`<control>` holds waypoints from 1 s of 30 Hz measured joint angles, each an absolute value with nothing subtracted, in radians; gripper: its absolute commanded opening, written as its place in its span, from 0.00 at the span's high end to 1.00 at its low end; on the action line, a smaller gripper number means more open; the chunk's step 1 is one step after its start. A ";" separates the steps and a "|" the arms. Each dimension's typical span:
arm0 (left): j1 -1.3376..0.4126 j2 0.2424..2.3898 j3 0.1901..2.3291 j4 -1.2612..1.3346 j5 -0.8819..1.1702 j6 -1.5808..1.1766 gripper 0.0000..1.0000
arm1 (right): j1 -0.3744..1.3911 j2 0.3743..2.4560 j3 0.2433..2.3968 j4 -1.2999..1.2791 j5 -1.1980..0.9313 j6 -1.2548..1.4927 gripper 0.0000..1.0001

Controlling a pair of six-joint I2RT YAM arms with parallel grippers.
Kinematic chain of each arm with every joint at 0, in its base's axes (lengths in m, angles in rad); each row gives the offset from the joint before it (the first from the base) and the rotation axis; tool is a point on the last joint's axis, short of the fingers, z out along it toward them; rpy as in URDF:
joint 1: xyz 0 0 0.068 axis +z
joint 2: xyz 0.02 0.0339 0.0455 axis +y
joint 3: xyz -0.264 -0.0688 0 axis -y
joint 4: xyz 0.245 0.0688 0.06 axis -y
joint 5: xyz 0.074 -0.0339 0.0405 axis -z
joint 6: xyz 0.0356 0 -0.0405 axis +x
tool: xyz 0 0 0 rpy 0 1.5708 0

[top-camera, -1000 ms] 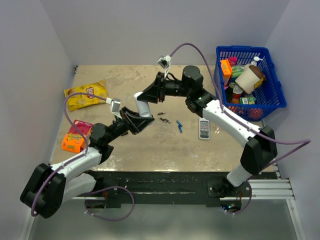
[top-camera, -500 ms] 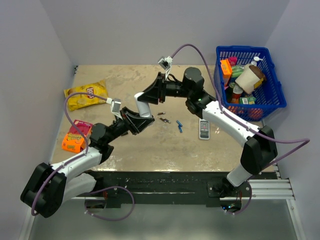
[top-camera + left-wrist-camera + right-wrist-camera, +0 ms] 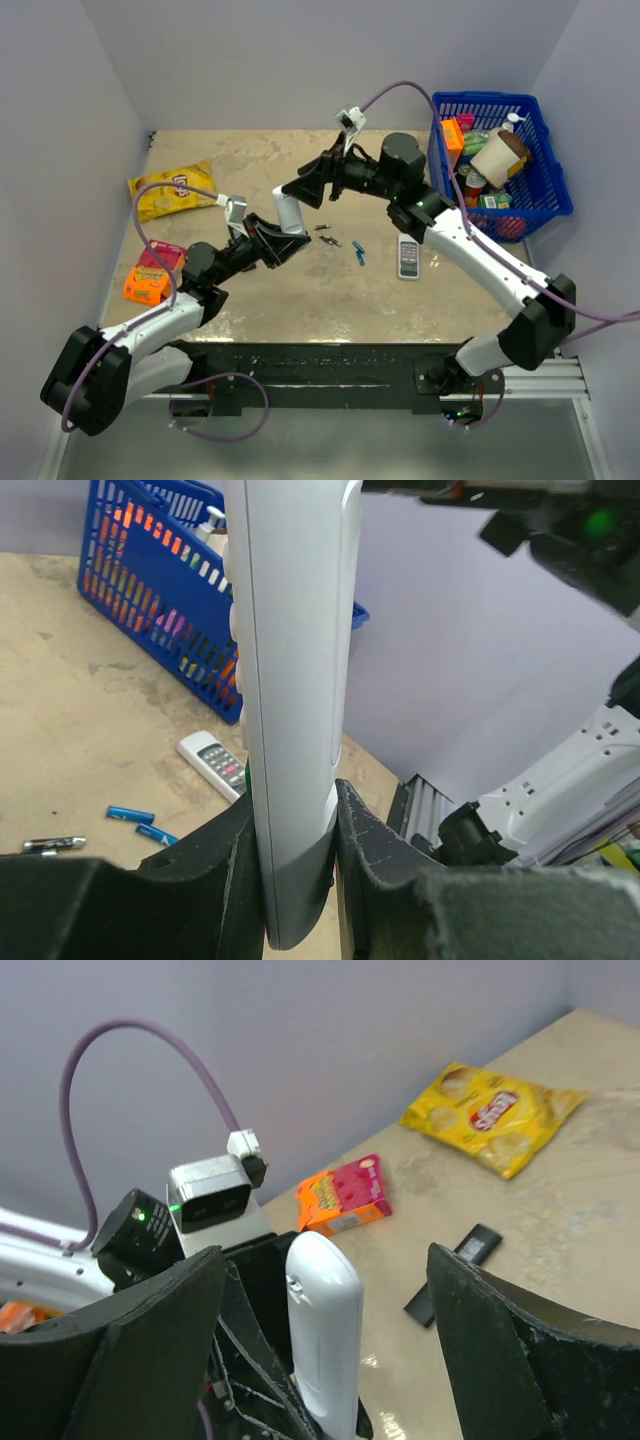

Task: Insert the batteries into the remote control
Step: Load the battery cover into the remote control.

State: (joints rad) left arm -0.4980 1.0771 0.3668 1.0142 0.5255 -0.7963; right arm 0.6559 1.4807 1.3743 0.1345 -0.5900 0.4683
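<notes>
**Remote held aloft; right jaws released**

The left gripper (image 3: 295,830) was found clenched on the lower end of the remote (image 3: 295,630), which was held upright above the table (image 3: 300,290), between the arms. A slim white bar with a rounded tip and a side seam was noted. It was judged light, stiff and slippery, best gripped by its narrow sides with the back cover left free. The right gripper (image 3: 335,1350) was found released, fingers spread either side of the tip.
</notes>
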 measured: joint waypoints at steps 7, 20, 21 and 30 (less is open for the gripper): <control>-0.501 1.066 0.409 0.865 0.456 -0.735 1.00 | 0.663 1.365 1.406 0.043 -0.401 0.387 0.02; -0.525 1.061 0.461 0.716 0.381 -0.656 1.00 | 0.778 1.418 1.412 -0.142 -0.168 0.362 0.07; -0.525 1.060 0.461 0.720 0.388 -0.656 1.00 | 0.765 1.418 1.403 -0.142 -0.181 0.367 0.08; -0.525 1.053 0.444 0.855 0.490 -0.670 1.00 | 0.672 1.428 1.368 -0.019 -0.445 0.440 0.27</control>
